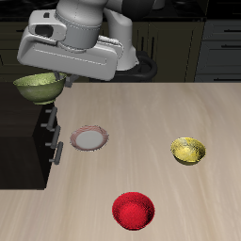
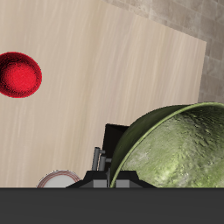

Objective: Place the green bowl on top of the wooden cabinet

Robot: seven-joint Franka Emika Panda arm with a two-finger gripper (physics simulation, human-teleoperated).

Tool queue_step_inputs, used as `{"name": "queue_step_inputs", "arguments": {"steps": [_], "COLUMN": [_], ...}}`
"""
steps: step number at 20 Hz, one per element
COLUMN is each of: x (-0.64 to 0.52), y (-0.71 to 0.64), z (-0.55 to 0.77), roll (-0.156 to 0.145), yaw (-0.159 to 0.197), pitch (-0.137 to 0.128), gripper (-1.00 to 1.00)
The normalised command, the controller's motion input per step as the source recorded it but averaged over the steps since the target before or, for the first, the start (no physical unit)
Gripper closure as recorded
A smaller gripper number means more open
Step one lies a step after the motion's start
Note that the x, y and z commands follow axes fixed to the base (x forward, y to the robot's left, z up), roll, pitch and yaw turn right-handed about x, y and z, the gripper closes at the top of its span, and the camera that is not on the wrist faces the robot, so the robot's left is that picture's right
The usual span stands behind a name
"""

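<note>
The green bowl (image 1: 39, 88) hangs tilted in the air, its rim pinched by my gripper (image 1: 56, 79), which is shut on it. It is above the flat top of the wooden cabinet (image 1: 40, 143), a dark box with silver bar handles at the table's edge. There is a visible gap between bowl and cabinet top. In the wrist view the green bowl (image 2: 179, 153) fills much of the frame, showing its glossy textured inside. One black finger (image 2: 112, 144) sits against its rim, and my gripper's body is a dark band below.
A small white plate with a reddish rim (image 1: 88, 138) lies beside the cabinet. A golden-yellow bowl (image 1: 187, 151) sits farther across the table. A red bowl (image 1: 133, 209) rests near the front edge, and the red bowl (image 2: 17, 74) also shows in the wrist view.
</note>
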Motion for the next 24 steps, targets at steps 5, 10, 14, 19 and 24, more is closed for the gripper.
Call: {"name": "queue_step_inputs", "arguments": {"steps": [5,10,14,19,24], "x": [-0.23,-0.13,-0.18,-0.12,-0.07], "y": [-0.36,-0.33,-0.41,-0.23,-0.26], "z": [0.12,-0.01,0.03,-0.01,-0.14], "roll": [-0.050,-0.036,-0.055,-0.039,-0.033], "yaw": [-0.002,0.005,-0.014,0.009,-0.008], "pitch": [-0.021,-0.005,-0.005,-0.009,0.012], "gripper": [1.00,1.00,1.00,1.00,1.00]}}
